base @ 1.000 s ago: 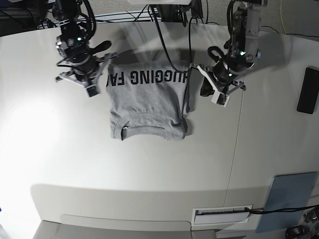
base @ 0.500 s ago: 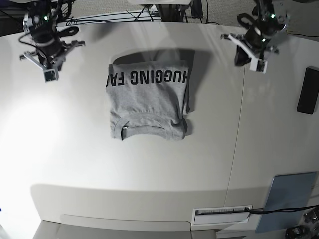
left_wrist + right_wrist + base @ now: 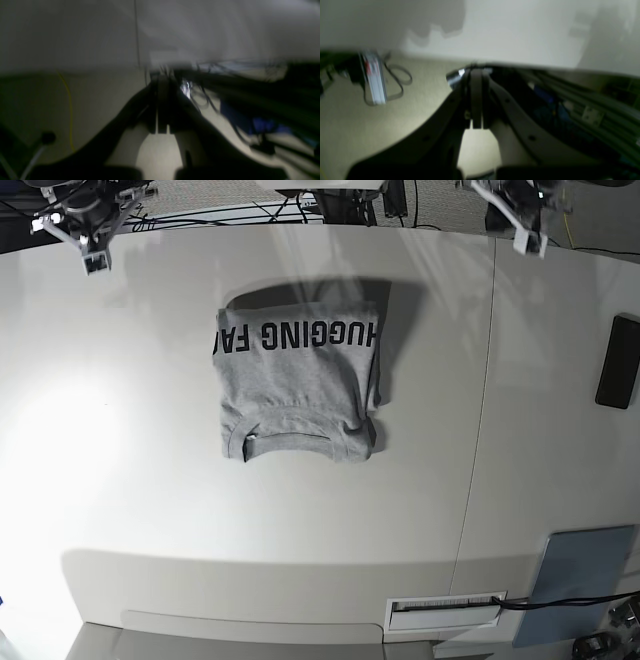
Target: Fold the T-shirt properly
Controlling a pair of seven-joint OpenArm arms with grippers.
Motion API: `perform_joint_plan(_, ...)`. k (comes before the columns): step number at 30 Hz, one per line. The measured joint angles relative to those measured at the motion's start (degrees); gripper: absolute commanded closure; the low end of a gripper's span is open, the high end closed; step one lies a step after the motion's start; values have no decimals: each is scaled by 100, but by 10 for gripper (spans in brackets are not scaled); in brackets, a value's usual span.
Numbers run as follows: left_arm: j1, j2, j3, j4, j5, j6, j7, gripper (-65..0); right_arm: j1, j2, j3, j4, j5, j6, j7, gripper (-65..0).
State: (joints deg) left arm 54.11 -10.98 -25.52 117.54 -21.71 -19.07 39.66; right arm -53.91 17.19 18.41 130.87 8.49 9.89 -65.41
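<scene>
Both wrist views are motion-blurred; the T-shirt (image 3: 297,390) lettering is partly folded under.

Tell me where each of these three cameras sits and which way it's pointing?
Base: high above, looking down on the table and the folded T-shirt; both grippers show at the top corners, the left gripper and the right gripper.
Left wrist: on the left arm, looking along its shut left gripper past the table edge at floor and cables.
Right wrist: on the right arm, looking along its shut right gripper past the table edge at the floor.
Shared: both wrist views miss the T-shirt.
</scene>
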Motion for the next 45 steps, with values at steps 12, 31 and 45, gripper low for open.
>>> perform_joint_plan(12,389,-68,2,-1364,-240,-208,-81,0,-726,11,0,-643,46,20,11,0)
perform_joint_plan(31,-1502,-428,2,-6413,-439,-1408,-1692,0,1480,-22,-9,-5987,20,605,1073,0)
perform_joint_plan(45,-3412,-931,621,-8550,66,-999,-2162,-164,2900,-46,4,-8867,-79,949,3773,0)
